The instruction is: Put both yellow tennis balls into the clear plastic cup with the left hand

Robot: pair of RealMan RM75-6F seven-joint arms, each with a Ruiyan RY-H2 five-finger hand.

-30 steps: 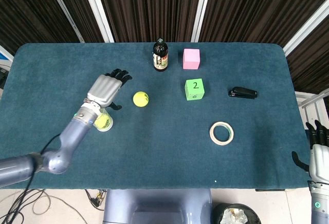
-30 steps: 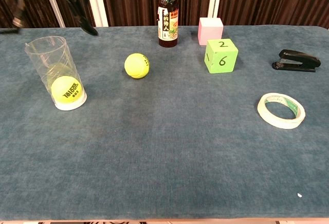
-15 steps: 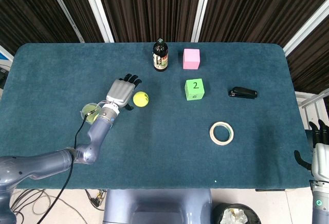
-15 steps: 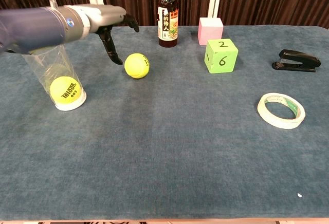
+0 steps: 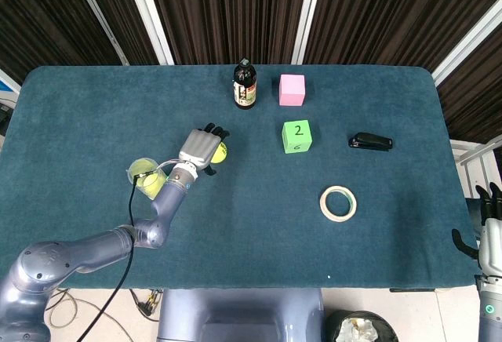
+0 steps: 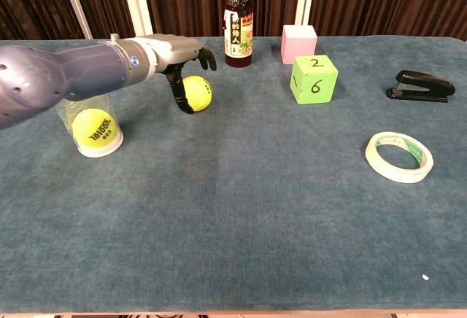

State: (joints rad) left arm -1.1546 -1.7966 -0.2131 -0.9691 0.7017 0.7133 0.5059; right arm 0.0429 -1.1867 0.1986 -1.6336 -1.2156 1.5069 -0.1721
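One yellow tennis ball (image 6: 93,128) sits inside the upright clear plastic cup (image 6: 108,111), seen from above as a clear cup (image 5: 133,172) at the table's left. The other yellow tennis ball (image 5: 222,152) lies loose on the blue cloth to the cup's right. My left hand (image 5: 202,147) hovers right over this loose ball (image 6: 201,92), fingers spread above it and the thumb (image 6: 179,93) reaching down on its near left side. I cannot tell if it touches the ball. My right hand (image 5: 489,228) hangs off the table's right edge, fingers apart and holding nothing.
A dark bottle (image 5: 245,85), a pink cube (image 5: 292,89) and a green numbered cube (image 5: 297,136) stand behind and right of the ball. A black stapler (image 5: 370,142) and a tape roll (image 5: 338,203) lie further right.
My left hand has swung from above the cup rightward and down to the loose ball, now covering it. Cup, balls and right hand stay put.
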